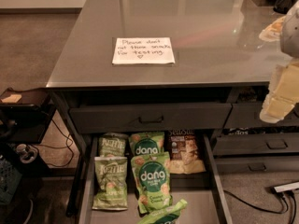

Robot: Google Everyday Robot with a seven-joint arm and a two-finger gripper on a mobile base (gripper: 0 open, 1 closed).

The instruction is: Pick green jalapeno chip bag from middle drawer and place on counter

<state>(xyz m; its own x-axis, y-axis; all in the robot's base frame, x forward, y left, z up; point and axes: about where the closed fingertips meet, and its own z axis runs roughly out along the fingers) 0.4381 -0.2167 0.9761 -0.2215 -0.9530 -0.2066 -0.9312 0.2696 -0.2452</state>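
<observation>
Green jalapeno chip bag [110, 182] in drawer [198, 205], gripper [280, 99] angled down far rt, grip unclear

Single high frontal view down onto counter [201, 36] and open middle drawer [198, 203], claw [279, 104] close at right edge.

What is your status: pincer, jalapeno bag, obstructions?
Cream pincer at right edge, beside glossy grey counter. Front pale green crinkly Kettle bag in open dark grey metal drawer, left side. Nothing atop it.
</observation>
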